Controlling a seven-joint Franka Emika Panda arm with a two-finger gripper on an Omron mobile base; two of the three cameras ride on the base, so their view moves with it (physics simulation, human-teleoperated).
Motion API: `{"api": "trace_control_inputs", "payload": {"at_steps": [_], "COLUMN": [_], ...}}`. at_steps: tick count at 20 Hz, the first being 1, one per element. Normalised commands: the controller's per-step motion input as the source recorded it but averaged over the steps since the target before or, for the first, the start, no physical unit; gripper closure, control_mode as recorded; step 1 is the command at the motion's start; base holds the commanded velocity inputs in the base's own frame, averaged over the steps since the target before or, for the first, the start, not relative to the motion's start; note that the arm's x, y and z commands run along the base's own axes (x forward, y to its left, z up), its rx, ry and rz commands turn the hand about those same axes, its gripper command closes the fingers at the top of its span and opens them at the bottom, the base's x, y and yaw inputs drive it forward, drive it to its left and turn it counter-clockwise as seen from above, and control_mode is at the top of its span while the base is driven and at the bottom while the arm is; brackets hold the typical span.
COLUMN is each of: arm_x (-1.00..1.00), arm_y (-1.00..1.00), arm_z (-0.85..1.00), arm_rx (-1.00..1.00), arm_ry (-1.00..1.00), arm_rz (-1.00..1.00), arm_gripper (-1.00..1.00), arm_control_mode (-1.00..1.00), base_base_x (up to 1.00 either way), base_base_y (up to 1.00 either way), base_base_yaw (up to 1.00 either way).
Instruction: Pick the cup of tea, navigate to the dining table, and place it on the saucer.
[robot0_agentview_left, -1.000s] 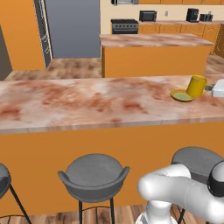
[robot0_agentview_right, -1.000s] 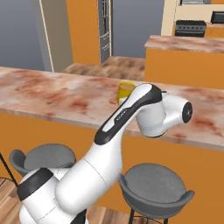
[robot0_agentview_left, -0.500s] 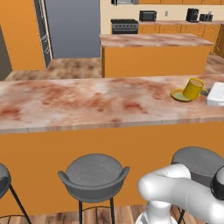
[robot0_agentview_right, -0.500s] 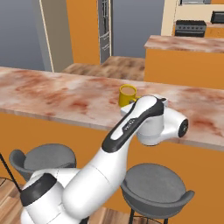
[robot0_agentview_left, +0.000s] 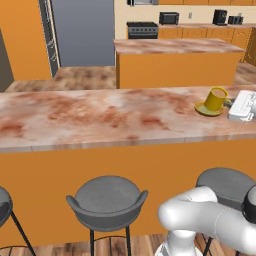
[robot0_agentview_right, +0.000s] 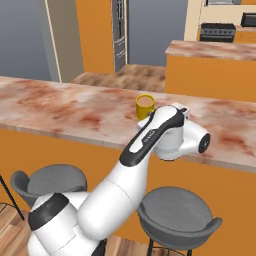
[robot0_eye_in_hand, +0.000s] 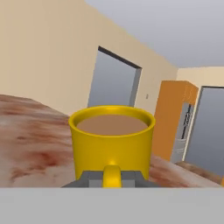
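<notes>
The cup of tea, a yellow mug with brown liquid, stands over the yellow saucer near the right end of the dining table. It leans slightly, and I cannot tell whether its base rests on the saucer. My gripper reaches in from the right and is shut on the mug's handle. In the hand view the cup of tea is close in front, with its handle between my gripper tips. From the right base view the cup of tea stands just behind my arm.
Grey bar stools stand under the table's near edge. Beyond the table are an orange island with a marble top and a steel fridge. A stove stands by the back wall.
The cup, held in my gripper, has moved left and down from beside the saucer to over it. The white hand has come further into the left base view.
</notes>
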Motion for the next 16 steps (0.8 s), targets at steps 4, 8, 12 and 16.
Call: {"api": "trace_control_inputs", "payload": {"at_steps": [4,8,12,16], "arm_x": [0.18,0.13,0.09,0.15], "arm_y": [0.00,-0.04,-0.18,-0.19], "arm_z": [-0.02,-0.02,-0.01,0.00], "arm_rx": [-0.13,-0.12,-0.07,-0.01], "arm_ry": [-0.03,0.00,0.00,0.01], "arm_rz": [0.00,0.00,0.00,0.00], "arm_gripper": [1.00,1.00,1.00,1.00], "arm_control_mode": [-1.00,-1.00,-1.00,-1.00], "base_base_x": [0.00,0.00,0.00,0.00], "base_base_y": [0.00,0.00,0.00,0.00], "base_base_yaw": [0.00,0.00,0.00,0.00]}}
